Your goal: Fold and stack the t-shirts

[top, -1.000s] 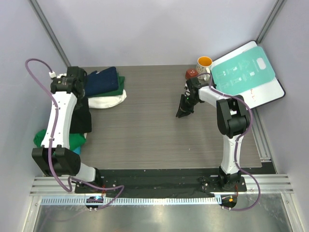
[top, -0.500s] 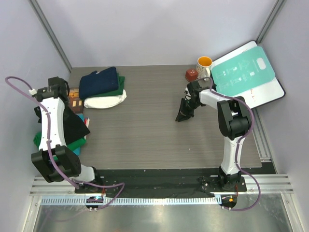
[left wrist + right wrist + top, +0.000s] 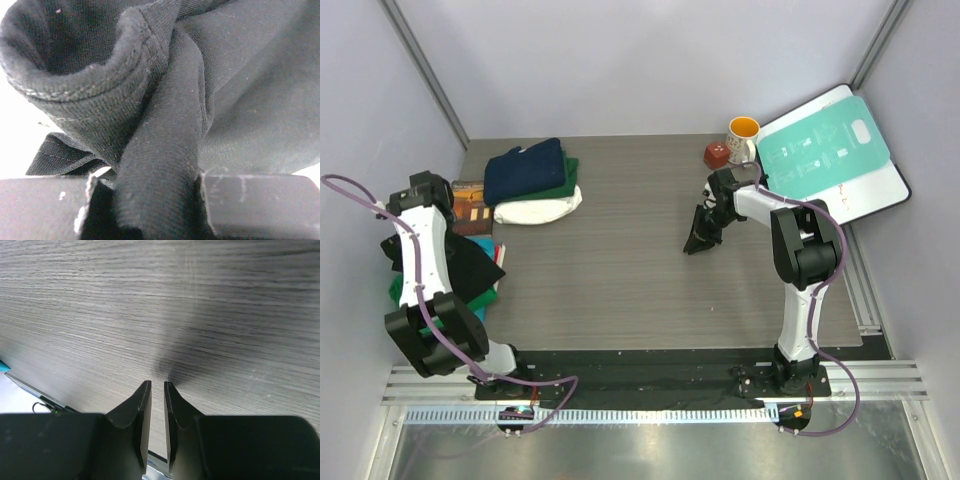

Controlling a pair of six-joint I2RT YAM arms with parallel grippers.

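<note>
My left hand (image 3: 155, 200) is clenched on a thick twist of the black t-shirt (image 3: 472, 262). A stitched hem curls right above my fingers (image 3: 255, 200), and the cloth is bunched tight between them. That is a firm grab on a gathered fold, not on a flat edge.

From above, I'm out at the left edge of the table (image 3: 620, 270). The shirt trails from my grip back toward the near side, draped along my own forearm. I'd call its long axis roughly far-to-near, though it's too crumpled to be sure. Part of it lies over a green t-shirt (image 3: 402, 290) heaped below my arm.

The folded pile (image 3: 530, 180) sits just past me on the far side, navy on top. A small picture book (image 3: 470, 205) lies between it and my grip.

The bare wood for spreading lies to my right, toward the middle. So the cloth has to travel rightward, away from the edge.

My right hand (image 3: 156, 390) is well apart, across the table, with only wood grain beneath it. Its tips are pinched almost together with a thin slit between them, and they grasp nothing.

The left arm is plainly the nearer one and carries this shirt alone. I reckon the right must cross toward the middle to catch a corner.
</note>
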